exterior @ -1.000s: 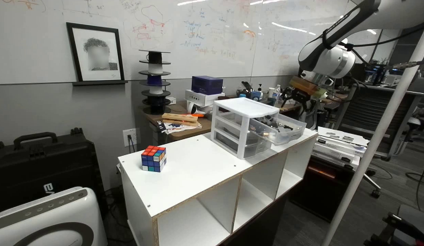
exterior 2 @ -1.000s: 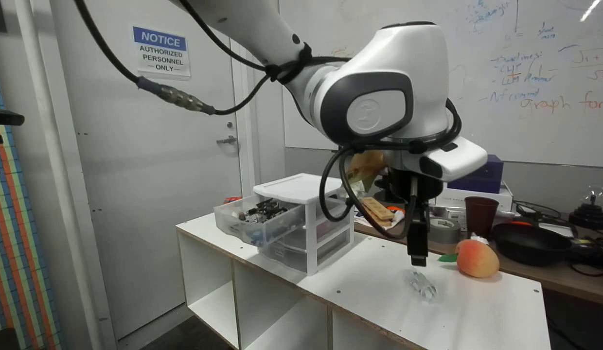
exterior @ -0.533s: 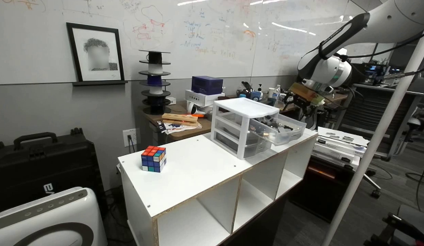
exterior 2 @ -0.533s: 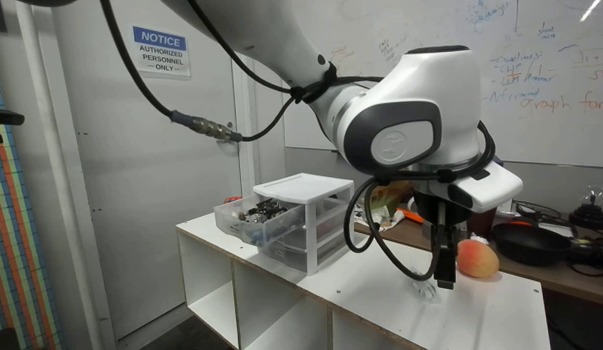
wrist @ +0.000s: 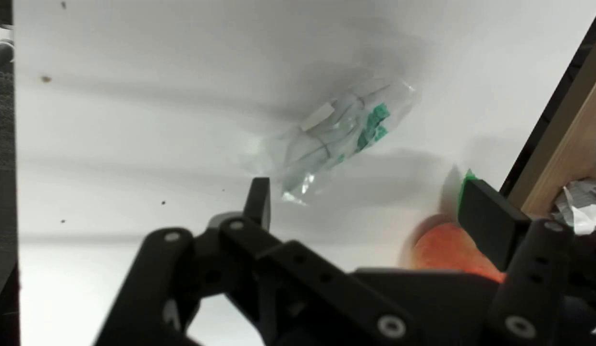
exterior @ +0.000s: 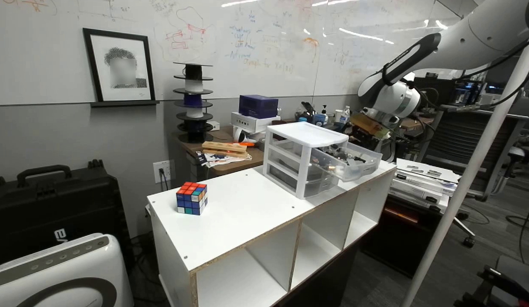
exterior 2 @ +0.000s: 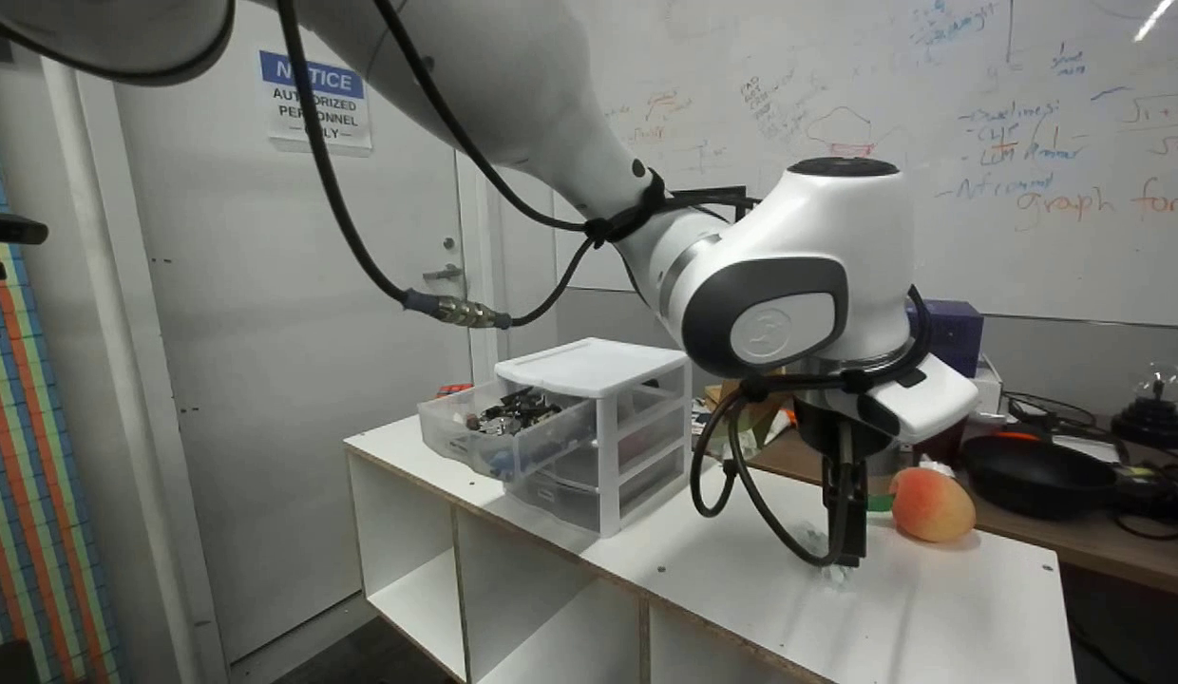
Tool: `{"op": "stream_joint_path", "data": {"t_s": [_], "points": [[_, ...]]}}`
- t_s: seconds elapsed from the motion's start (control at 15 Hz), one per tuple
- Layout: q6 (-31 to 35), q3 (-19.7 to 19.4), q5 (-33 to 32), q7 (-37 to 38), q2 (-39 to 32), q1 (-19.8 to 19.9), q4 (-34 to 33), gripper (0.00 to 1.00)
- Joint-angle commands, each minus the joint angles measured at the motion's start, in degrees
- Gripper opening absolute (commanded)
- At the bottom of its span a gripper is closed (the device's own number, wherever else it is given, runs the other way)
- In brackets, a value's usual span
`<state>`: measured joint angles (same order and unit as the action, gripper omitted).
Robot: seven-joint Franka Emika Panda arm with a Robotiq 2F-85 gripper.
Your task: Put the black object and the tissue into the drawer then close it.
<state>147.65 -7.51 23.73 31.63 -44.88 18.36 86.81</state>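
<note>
A crumpled transparent wrapper with green bits, taken as the tissue, lies on the white shelf top in the wrist view [wrist: 346, 127] and an exterior view [exterior 2: 813, 539]. My gripper [wrist: 370, 211] is open and empty. In the wrist view the wrapper lies just beyond the fingertips, nearer the left finger. In an exterior view the gripper [exterior 2: 845, 560] is low and partly covers the wrapper. The top drawer [exterior 2: 470, 446] of the white unit [exterior 2: 594, 366] is pulled out and holds small dark items; it also shows in an exterior view [exterior: 354, 174]. I cannot single out the black object.
A peach with a green leaf [exterior 2: 934, 505] lies beside the gripper, partly behind the right finger in the wrist view [wrist: 447, 247]. A Rubik's cube [exterior: 192, 198] sits at the shelf's far end. A desk with a black pan [exterior 2: 1037, 475] stands behind the shelf.
My gripper has come down toward the wrapper. In an exterior view it went right, then slightly back left. The wrapper, the peach and the open drawer have not moved.
</note>
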Motion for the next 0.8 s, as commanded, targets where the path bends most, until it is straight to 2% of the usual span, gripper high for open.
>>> {"op": "stream_joint_path", "data": {"t_s": [0.0, 0.53, 0.6, 0.67, 0.73], "points": [[-2.2, 0.6, 0.4, -1.6, -2.7, -0.4, -4.5, 1.0], [-4.8, -0.1, 0.3, -1.8, -1.3, -0.9, -0.5, 1.0], [-5.2, -0.1, 0.2, -2.0, -1.3, -1.0, -0.5, 0.91], [-5.9, 0.0, 0.2, -2.4, -1.4, -0.9, -0.7, 0.74], [-6.4, 0.1, 0.2, -2.7, -1.4, -0.9, -0.9, 0.66]]}}
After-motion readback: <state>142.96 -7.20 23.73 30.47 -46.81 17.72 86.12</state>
